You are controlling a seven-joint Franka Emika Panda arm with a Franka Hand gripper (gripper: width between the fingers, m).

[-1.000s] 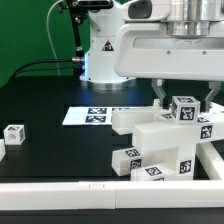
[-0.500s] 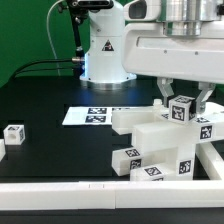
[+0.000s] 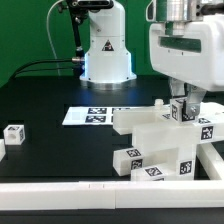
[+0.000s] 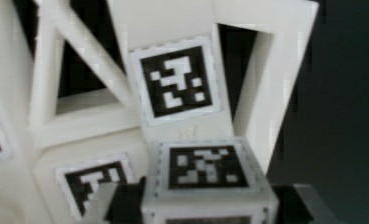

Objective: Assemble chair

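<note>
The partly built white chair stands at the exterior view's right, made of tagged slabs and bars. A small tagged white block sits at its upper right. My gripper comes down from above with a finger on each side of this block, shut on it. In the wrist view the block fills the space between the dark fingers, and my gripper is pressed against both its sides. Behind it rises a tagged chair bar.
A loose tagged white cube lies at the exterior view's left. The marker board lies flat behind the chair. A long plain white rail runs along the front edge. The arm's base stands at the back.
The gripper's fingers, earlier spread wide of the block, have closed in on its sides. The chair parts have not moved.
</note>
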